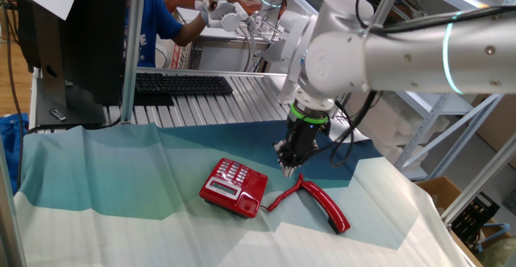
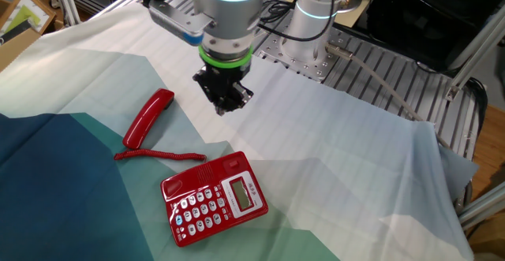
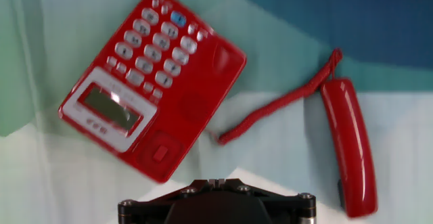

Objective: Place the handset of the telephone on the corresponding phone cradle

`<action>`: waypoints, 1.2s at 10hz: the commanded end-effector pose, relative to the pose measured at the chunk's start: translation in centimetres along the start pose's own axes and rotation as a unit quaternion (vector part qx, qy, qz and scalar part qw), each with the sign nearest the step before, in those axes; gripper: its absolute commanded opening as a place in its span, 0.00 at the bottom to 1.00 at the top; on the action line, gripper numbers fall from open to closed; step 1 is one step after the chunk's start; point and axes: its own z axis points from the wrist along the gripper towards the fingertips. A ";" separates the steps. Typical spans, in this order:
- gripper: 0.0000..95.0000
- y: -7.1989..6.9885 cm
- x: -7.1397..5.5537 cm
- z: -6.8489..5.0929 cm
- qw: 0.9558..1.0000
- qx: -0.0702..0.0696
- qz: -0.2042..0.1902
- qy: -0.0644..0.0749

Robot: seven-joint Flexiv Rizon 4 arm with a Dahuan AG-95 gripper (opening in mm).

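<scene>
The red telephone (image 1: 234, 188) lies on the teal and white cloth, also in the other fixed view (image 2: 213, 198) and the hand view (image 3: 152, 82). Its phone cradle (image 3: 193, 107), the recessed side next to the pale keypad, is empty. The red handset (image 1: 326, 205) lies flat on the cloth beside the base, joined by its coiled cord (image 3: 270, 109); it also shows in the other fixed view (image 2: 148, 117) and the hand view (image 3: 350, 146). My gripper (image 1: 288, 168) hovers above the cloth between base and handset, shut and empty, fingertips together (image 3: 210, 181).
A black keyboard (image 1: 181, 83) and a monitor (image 1: 72, 33) stand on the slatted metal table behind the cloth. A person in blue (image 1: 157, 17) is at the back. A cardboard box (image 1: 439, 190) sits off the table's right side.
</scene>
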 end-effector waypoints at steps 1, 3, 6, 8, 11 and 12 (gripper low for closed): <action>0.00 -1.6 0.0 1.0 1.000 -0.003 -0.023 -0.015; 0.00 -3.3 0.3 1.8 0.999 -0.017 -0.028 -0.018; 0.00 -4.5 -0.2 2.9 0.999 -0.014 -0.043 -0.021; 0.00 -5.2 -0.7 3.5 0.998 -0.015 -0.050 -0.022; 0.00 -6.7 -1.4 4.5 0.998 -0.005 -0.053 -0.014; 0.00 -7.1 -1.4 4.6 0.999 -0.002 -0.050 -0.005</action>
